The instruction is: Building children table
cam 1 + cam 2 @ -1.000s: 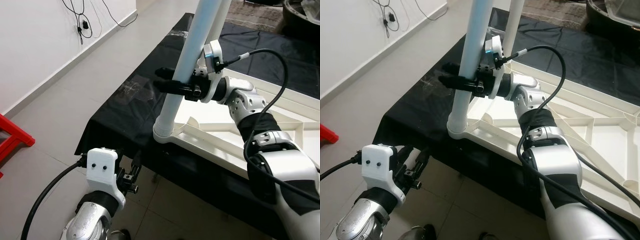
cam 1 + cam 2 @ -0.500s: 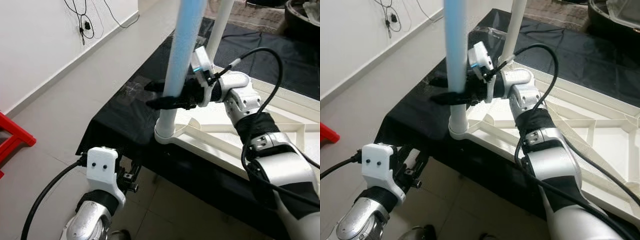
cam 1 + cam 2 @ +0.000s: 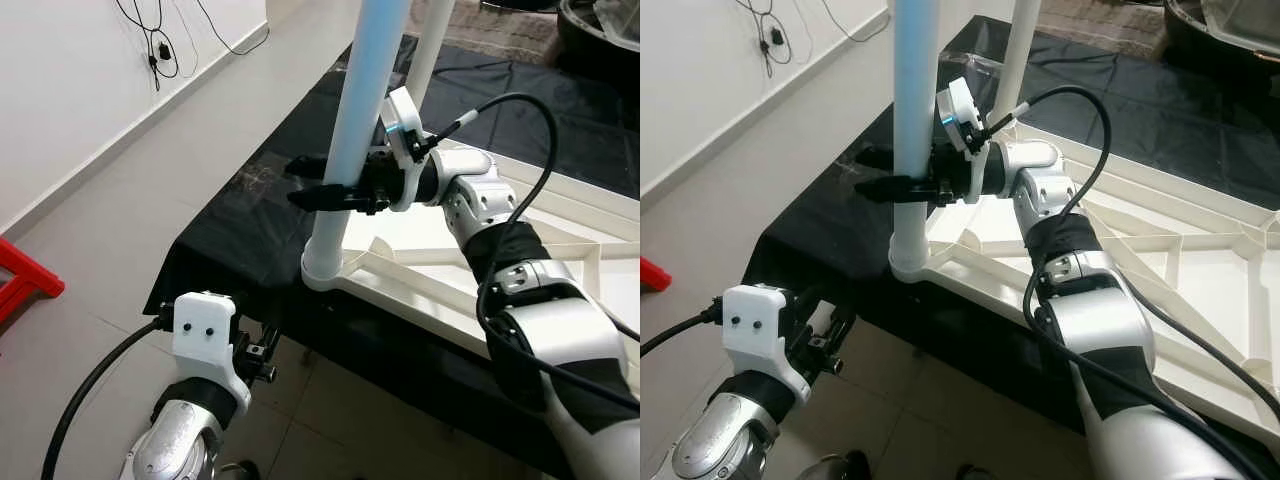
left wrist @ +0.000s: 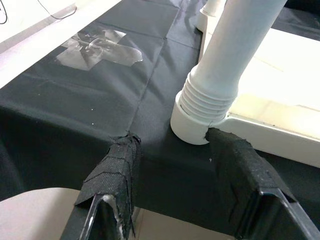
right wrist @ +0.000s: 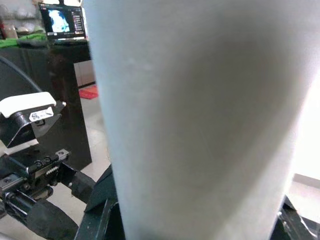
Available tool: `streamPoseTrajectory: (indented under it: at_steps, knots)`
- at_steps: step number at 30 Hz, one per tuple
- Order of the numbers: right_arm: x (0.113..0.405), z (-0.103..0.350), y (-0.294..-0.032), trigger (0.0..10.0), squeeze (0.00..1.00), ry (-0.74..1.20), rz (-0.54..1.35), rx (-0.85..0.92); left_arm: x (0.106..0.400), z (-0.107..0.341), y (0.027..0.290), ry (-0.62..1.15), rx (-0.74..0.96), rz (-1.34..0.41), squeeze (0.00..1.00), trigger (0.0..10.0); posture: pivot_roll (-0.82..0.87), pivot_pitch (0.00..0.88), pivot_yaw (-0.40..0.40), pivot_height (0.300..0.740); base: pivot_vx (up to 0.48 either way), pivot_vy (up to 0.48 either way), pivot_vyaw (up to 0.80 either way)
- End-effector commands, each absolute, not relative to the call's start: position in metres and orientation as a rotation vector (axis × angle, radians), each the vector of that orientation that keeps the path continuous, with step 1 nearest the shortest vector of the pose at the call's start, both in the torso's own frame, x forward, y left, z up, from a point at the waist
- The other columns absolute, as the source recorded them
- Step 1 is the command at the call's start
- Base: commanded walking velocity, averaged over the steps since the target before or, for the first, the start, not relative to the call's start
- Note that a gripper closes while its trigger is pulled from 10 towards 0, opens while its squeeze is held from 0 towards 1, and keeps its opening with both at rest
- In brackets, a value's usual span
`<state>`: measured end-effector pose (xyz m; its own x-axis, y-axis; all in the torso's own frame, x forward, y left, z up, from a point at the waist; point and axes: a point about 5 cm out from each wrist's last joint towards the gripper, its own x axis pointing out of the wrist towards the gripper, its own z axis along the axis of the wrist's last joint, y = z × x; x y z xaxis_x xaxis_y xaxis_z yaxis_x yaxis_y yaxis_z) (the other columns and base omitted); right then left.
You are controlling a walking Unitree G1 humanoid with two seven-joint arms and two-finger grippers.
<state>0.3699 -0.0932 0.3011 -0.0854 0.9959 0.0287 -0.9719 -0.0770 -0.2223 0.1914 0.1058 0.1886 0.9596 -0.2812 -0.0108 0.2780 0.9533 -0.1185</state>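
Over the last second the right gripper point(image 3: 325, 187), clamped around the table leg point(image 3: 352, 130), has rotated it more upright in the tabletop point(image 3: 1200, 290) corner socket, so the screwing-in appears underway, while the left gripper point(image 4: 172, 165) hangs open near the cloth's edge.

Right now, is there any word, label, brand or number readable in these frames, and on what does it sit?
No text can be read.
A small white sticker on the left arm's white housing carries print too small to read.
A screen in the background shows a picture and coloured marks, too blurred to read.
The white table leg and tabletop show no markings.
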Motion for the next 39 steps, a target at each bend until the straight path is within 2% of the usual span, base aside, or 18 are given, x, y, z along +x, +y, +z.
streamPoseTrajectory:
  at_steps: [1,8,20,23,30,33,39]
  knots:
    - [0.371,0.265,-0.089,10.0,0.00,-0.049,1.650,-0.012,0.191,0.185,0.106,0.049,-0.114,-0.276,0.00,10.0,0.13,0.254,-0.066,0.740,0.000,0.000,0.00]
    - [0.369,0.261,-0.091,10.0,0.00,-0.035,1.674,0.024,0.191,0.185,0.107,0.049,-0.116,-0.270,0.00,10.0,0.13,0.260,-0.067,0.740,0.000,0.000,0.00]
    - [0.360,0.242,-0.085,10.0,0.00,0.016,1.740,-0.051,0.191,0.185,0.108,0.045,-0.110,-0.266,0.00,10.0,0.13,0.264,-0.066,0.740,0.000,0.000,0.00]
    - [0.356,0.226,-0.081,10.0,0.00,0.098,1.768,-0.214,0.192,0.186,0.109,0.040,-0.108,-0.266,0.00,10.0,0.13,0.266,-0.065,0.740,0.000,0.000,0.00]
    - [0.353,0.216,-0.079,10.0,0.00,0.146,1.785,-0.331,0.193,0.187,0.109,0.037,-0.107,-0.264,0.00,10.0,0.13,0.265,-0.065,0.740,0.000,0.000,0.00]
    - [0.355,0.213,-0.074,10.0,0.00,0.147,1.742,-0.379,0.193,0.187,0.109,0.034,-0.105,-0.261,0.00,10.0,0.13,0.266,-0.068,0.740,0.000,0.000,0.00]
    - [0.365,0.217,-0.067,10.0,0.00,0.143,1.586,-0.330,0.193,0.187,0.110,0.035,-0.102,-0.257,0.00,10.0,0.13,0.266,-0.068,0.740,0.000,0.000,0.00]
